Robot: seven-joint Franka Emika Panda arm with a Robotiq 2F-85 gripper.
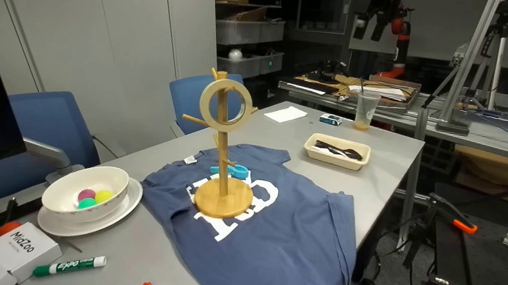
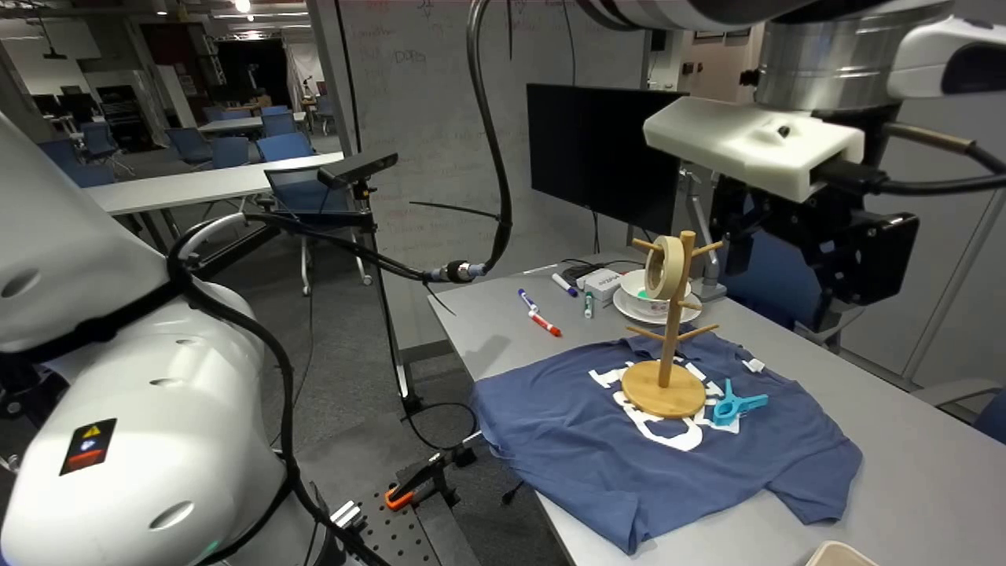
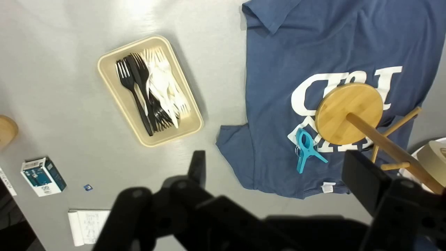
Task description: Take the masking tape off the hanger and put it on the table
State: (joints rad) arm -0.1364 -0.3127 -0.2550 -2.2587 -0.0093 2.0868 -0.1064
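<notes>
The masking tape (image 1: 205,102) is a cream ring hanging on an upper peg of the wooden hanger (image 1: 225,170). It also shows in an exterior view (image 2: 673,269) and at the right edge of the wrist view (image 3: 432,162). The hanger stands upright, its disc base (image 3: 343,115) on the dark blue shirt (image 2: 574,440) spread over the grey table (image 1: 390,149). My gripper (image 3: 278,164) is open and empty, above the table. In an exterior view the gripper (image 2: 782,279) is to the right of the hanger's top, apart from the tape. It is at the top of the remaining exterior view.
A blue clamp (image 3: 306,150) lies beside the hanger base. A beige tray (image 3: 190,122) holds black and white forks. A white bowl (image 1: 102,211) with balls sits on a plate. Markers, a small box (image 3: 43,177), a cup (image 1: 366,111) and a monitor (image 2: 601,157) are around.
</notes>
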